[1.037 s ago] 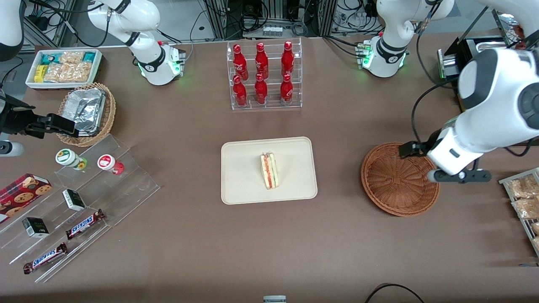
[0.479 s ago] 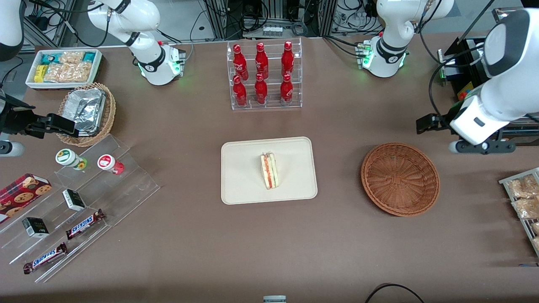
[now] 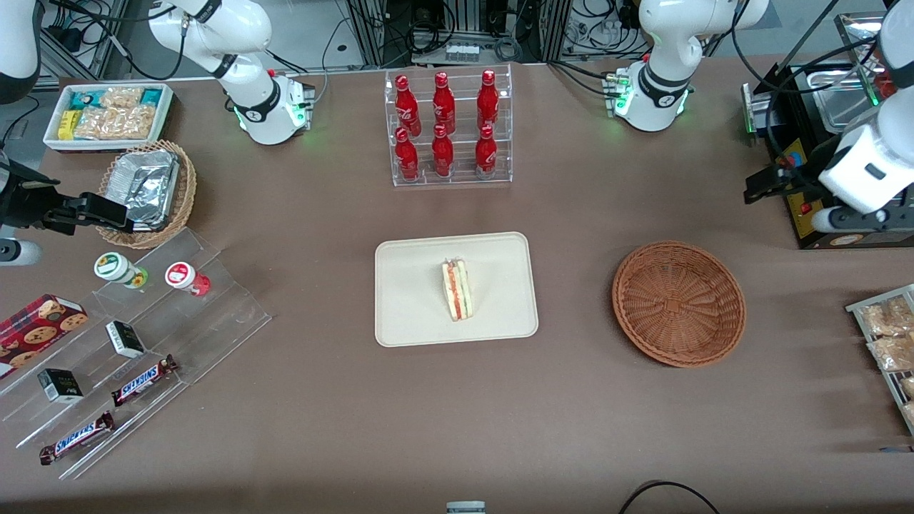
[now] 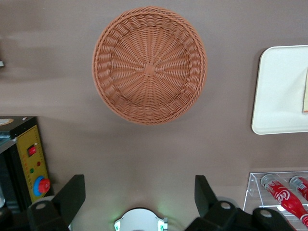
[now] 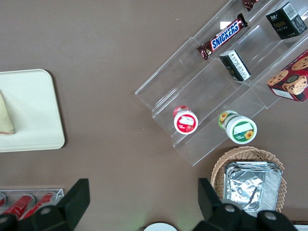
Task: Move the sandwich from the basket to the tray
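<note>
The sandwich point(image 3: 457, 289) lies on the cream tray point(image 3: 414, 300) in the middle of the table, its striped cut edge facing up. The reddish-brown wicker basket point(image 3: 678, 303) sits beside the tray toward the working arm's end and holds nothing. My left gripper point(image 3: 857, 218) hangs high over the table's edge at that end, farther from the front camera than the basket. In the left wrist view the gripper point(image 4: 138, 192) is open with nothing between its fingers point(image 4: 72, 192), and the basket point(image 4: 149, 65), tray point(image 4: 281, 96) and a sliver of sandwich point(image 4: 305, 91) show below.
A black control box point(image 3: 807, 185) with a red button stands just under the gripper. A clear rack of red bottles point(image 3: 446, 128) stands farther from the camera than the tray. A wire rack of snack packets point(image 3: 889, 343) sits near the basket. Acrylic steps point(image 3: 143, 335) with snacks lie toward the parked arm's end.
The left arm has risen off the basket's rim and swung away from the front camera to above the black box. Sandwich, tray and basket have not moved.
</note>
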`<state>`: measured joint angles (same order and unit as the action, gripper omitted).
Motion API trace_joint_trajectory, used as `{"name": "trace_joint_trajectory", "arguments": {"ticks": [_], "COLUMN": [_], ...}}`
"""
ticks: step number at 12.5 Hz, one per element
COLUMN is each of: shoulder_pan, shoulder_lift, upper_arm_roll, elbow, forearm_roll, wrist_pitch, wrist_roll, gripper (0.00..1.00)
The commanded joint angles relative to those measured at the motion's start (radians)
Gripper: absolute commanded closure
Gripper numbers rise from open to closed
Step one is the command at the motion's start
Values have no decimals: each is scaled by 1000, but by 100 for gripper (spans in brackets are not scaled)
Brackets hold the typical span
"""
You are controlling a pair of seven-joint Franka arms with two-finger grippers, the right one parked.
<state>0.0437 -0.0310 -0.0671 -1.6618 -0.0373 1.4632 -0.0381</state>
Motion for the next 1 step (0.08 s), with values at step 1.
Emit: {"name": "trace_joint_trajectory", "arguments": {"ticks": [1], "shoulder_pan": [28], "shoulder_lift": [-44], "upper_arm_roll": [-10], "elbow": [-10], "forearm_roll": [16], "wrist_pitch": [-29], "wrist_roll": [20], "gripper": [0]}}
